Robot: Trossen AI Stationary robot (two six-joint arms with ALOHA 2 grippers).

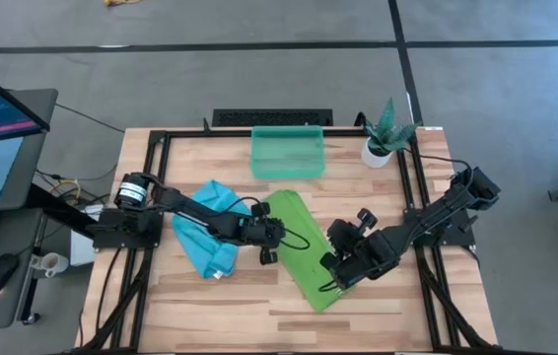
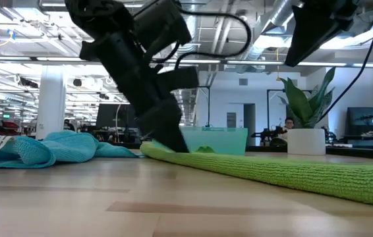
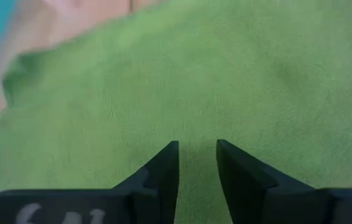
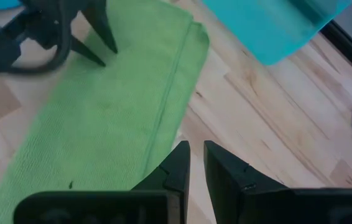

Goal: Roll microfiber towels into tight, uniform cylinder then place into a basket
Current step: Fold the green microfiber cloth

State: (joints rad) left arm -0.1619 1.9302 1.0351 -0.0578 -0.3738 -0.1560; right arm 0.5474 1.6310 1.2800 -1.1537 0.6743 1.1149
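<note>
The green towel (image 1: 304,251) lies folded into a long strip on the wooden table (image 1: 161,306), running from just short of the basket (image 1: 286,155) at the far edge down toward the near right. The blue towel (image 1: 205,237) sits crumpled to its left, under the left arm and not yet rolled.

The left gripper (image 1: 271,240) stands at the strip's far left edge, tips down on the cloth; the left wrist view shows its fingers (image 3: 163,168) a narrow gap apart with green nap between them and nothing pinched yet. The right gripper (image 1: 346,268) hovers over the strip's near right part. Its fingers (image 4: 176,165) are nearly together and hold nothing, pointing along the towel's right hem.

My reading is that the roll has not begun — the strip is flat along its whole length.

The main risk lies in the left gripper's bite. If it closes on only the top layer, the fold may peel open and the cylinder come out uneven. With one end pulled while the other lies loose, the strip could skew into a cone. The left arm could also drag the blue towel along — it lies right under it.
</note>
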